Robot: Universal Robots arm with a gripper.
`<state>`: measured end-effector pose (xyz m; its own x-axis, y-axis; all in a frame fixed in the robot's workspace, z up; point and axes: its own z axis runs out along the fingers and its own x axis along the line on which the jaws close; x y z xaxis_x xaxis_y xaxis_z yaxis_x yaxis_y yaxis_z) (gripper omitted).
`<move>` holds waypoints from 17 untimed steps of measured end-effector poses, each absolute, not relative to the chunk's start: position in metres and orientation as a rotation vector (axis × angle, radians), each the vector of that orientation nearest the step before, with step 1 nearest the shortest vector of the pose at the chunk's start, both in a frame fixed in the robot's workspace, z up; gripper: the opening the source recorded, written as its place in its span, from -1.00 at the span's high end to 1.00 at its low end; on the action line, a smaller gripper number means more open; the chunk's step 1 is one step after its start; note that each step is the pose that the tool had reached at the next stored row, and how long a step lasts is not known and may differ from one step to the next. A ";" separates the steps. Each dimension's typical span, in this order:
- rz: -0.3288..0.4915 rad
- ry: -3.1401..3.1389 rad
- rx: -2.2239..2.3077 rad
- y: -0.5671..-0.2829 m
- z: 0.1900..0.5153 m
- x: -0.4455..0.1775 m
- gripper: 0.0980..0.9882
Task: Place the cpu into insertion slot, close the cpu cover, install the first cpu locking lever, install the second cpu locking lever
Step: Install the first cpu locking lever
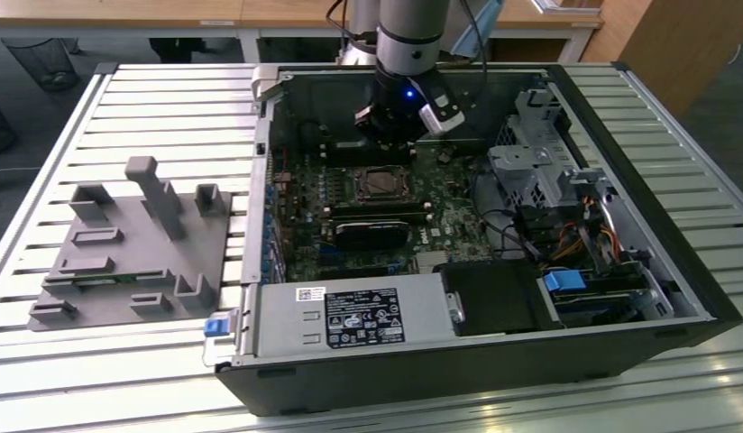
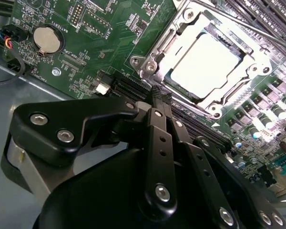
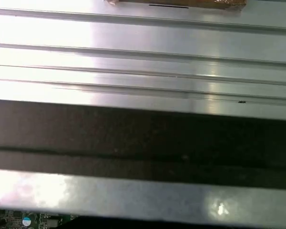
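The cpu [image 2: 205,64] lies flat in the insertion slot [image 1: 378,184] on the green motherboard [image 2: 100,38], its pale metal face up. The silver cpu cover [image 2: 168,42] lies around it as a frame, with the chip showing through the window. A thin metal lever [image 2: 248,26] runs along the socket's far side. My gripper [image 2: 157,93] hovers just off one corner of the socket, its black fingers [image 2: 155,129] pressed together with nothing between them. In the exterior view my gripper [image 1: 389,142] hangs over the board just behind the slot.
The open computer case [image 1: 468,361] lies on a slatted metal table [image 3: 143,57]. A black heatsink [image 1: 371,233] sits in front of the slot, cables and drive cages [image 1: 552,180] at the exterior view's right. A grey fixture [image 1: 131,244] stands outside the case at the left.
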<state>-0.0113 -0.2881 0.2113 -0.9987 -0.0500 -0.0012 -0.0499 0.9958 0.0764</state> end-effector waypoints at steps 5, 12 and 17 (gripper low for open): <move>-0.120 -3.138 0.079 -0.288 0.213 -0.011 0.98; -0.120 -3.138 0.079 -0.288 0.216 -0.011 0.98; -0.120 -3.138 0.079 -0.288 0.218 -0.011 0.98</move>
